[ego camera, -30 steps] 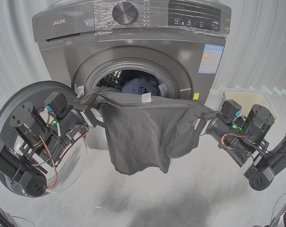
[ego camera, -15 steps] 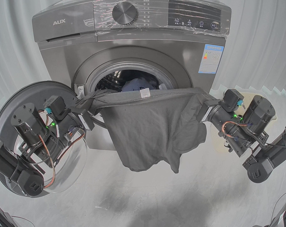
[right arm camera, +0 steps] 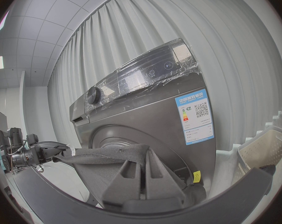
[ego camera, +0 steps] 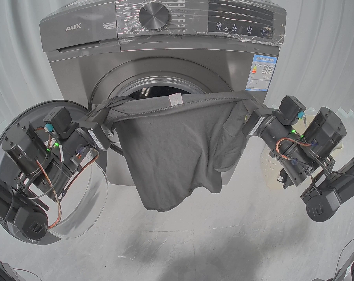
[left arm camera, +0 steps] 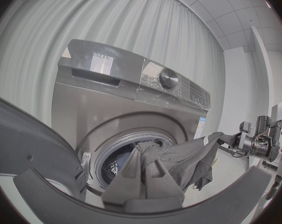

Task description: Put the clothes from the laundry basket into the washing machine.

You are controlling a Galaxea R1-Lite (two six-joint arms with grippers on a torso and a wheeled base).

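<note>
- Before the port of the washing machine: grey shirt held spread wide, top edge stretched almost level across the upper part of the opening, body and hem hanging free below it in front of the machine's lower panel.
- Left gripper: pinched tight on one end of that top edge, close to the open door; from the left wrist, cloth bunched between the closed pads.
- Right gripper: likewise clamped on the other end, by the port's right rim, with the laundry basket on the floor behind the arm.
- Inside the drum, seen from the left wrist: some dark clothing already lying.
- Step in hand, by judgement: bringing the shirt up to the port; not yet inside, spanning across the opening rather than passing through it.
- Next, most likely: keep both grippers about as far apart, the shirt spread across the port, and release the right one there.
- Still, a risk of the hanging hem snagging on the lower rim or draping outside.
</note>
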